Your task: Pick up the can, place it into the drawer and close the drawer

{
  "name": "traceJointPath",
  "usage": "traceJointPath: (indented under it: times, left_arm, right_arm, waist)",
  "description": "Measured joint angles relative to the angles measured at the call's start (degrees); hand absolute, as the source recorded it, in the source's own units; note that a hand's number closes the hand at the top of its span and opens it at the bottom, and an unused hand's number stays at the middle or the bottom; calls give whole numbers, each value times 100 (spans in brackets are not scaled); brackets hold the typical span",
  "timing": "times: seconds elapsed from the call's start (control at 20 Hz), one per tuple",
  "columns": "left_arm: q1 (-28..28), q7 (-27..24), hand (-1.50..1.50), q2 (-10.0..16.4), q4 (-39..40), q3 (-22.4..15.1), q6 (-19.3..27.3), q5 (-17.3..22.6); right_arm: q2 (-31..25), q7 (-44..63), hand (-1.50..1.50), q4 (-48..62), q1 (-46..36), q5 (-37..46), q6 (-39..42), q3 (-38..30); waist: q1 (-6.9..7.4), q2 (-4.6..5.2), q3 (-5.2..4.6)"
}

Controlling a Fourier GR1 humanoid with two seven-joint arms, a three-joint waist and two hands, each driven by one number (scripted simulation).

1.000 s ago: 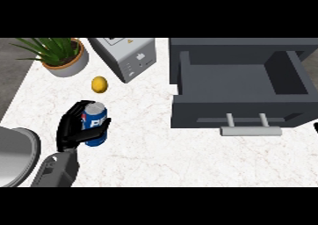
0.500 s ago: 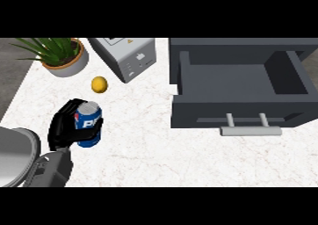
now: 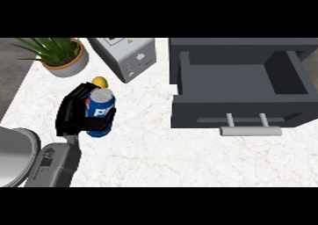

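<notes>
Blue can [image 3: 101, 109] in curled left hand [image 3: 74, 113], well left of open drawer [image 3: 233, 115]. Looks like the carry step. Next: swing across, clear drawer's front wall, lower inside.

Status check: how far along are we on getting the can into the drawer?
Done: the left hand is curled round the can. In hand: the can is over the counter, well left of the drawer, which stands open. Left: move the can across, set it inside, then push the drawer shut.
</notes>
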Motion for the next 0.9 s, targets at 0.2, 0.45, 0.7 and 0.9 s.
traceJointPath:
  times: [0.2,0.45,0.7,0.9]
  left_arm:
    - [-246,476,150,-83,-515,-262,230,-212]
    - [-664,1195,150,-286,-975,-568,523,-437]
    - [-1451,1872,150,-438,-956,-810,847,-633]
    - [-2267,2274,150,-479,-702,-1027,1237,-724]
  right_arm:
    - [-50,168,-150,-55,-152,-29,-79,-46]
    - [-9,29,-150,16,-80,62,-73,1]
    - [-28,61,-150,-62,-18,-67,6,-112]
    - [-13,-38,-150,-5,-29,41,-93,-12]
  waist:
    - [4,0,-1]
    - [-3,1,-1]
    - [-31,6,0]
    - [-54,10,-1]
